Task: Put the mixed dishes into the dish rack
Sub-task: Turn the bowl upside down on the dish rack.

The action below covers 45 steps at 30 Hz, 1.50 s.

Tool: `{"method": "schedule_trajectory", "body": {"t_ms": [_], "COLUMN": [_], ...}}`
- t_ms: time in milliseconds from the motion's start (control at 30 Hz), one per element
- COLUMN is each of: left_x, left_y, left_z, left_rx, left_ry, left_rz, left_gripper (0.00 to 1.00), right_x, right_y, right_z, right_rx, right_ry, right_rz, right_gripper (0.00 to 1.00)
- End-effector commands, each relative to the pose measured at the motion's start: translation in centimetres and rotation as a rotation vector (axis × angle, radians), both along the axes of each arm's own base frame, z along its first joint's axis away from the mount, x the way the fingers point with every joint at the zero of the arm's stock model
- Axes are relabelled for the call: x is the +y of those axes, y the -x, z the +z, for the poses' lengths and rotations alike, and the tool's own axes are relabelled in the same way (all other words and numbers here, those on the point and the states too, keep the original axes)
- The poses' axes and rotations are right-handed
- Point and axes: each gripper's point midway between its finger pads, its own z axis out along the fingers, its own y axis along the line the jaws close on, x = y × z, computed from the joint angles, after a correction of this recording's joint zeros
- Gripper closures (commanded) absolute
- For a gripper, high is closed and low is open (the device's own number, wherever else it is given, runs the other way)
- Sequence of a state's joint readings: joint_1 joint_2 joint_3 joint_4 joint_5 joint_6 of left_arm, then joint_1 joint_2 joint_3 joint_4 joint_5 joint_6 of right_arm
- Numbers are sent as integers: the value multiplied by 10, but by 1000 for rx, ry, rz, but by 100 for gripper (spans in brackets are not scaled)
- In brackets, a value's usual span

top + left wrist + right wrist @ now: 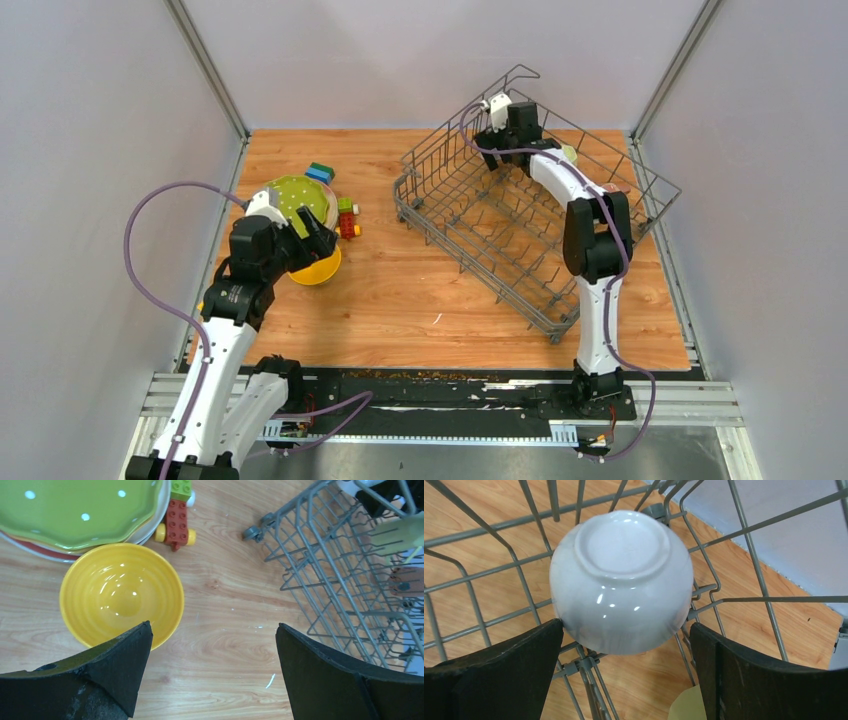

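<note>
A yellow bowl (121, 592) stands upright on the wood table just in front of a stack of plates topped by the lime-green dotted plate (75, 510). My left gripper (212, 630) is open and empty above the table, its left finger over the bowl's near rim; in the top view it (310, 237) hovers over the bowl (322, 271). The grey wire dish rack (520, 215) stands at the right. My right gripper (626, 626) is open at the rack's far corner, its fingers either side of a white bowl (621, 580) lying upside down on the wires.
Toy blocks (177, 515) lie beside the plate stack. A pale-green mug (400, 530) and a pinkish dish (405, 582) sit in the rack's far right side. The rack's tall wire sides (744, 600) surround my right gripper. Grey walls close in the table.
</note>
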State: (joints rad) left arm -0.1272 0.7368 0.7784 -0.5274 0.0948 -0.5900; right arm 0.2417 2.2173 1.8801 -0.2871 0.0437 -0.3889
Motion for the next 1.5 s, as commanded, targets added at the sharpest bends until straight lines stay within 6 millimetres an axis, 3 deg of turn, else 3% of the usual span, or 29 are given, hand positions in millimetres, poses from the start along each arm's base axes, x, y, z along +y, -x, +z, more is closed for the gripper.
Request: {"method": "schedule_trajectory", "body": {"t_ms": [0, 533, 700, 833, 1033, 1200, 1333, 1467], "left_x": [18, 38, 47, 48, 57, 63, 69, 75], "left_y": [0, 5, 7, 5, 6, 1, -8, -17], "left_z": [7, -8, -19, -26, -46, -67, -78, -83], "left_rx": [1, 72, 114, 123, 187, 184, 189, 184], "left_ry": [-60, -113, -116, -106, -113, -57, -15, -18], "left_rz": [75, 177, 246, 260, 310, 367, 372, 370], "left_gripper": [0, 0, 0, 0, 0, 0, 0, 0], "right_x": [-4, -15, 15, 31, 53, 91, 126, 146], "right_y": [-21, -26, -8, 14, 63, 127, 188, 232], "right_z": [28, 51, 62, 93, 154, 205, 230, 236], "right_rx": [-110, -153, -139, -195, -279, -328, -323, -253], "right_ry": [45, 59, -28, -39, -125, -308, -494, -654], "right_rz": [-20, -83, 10, 8, 22, 120, 296, 408], "right_gripper": [0, 0, 0, 0, 2, 5, 5, 6]}}
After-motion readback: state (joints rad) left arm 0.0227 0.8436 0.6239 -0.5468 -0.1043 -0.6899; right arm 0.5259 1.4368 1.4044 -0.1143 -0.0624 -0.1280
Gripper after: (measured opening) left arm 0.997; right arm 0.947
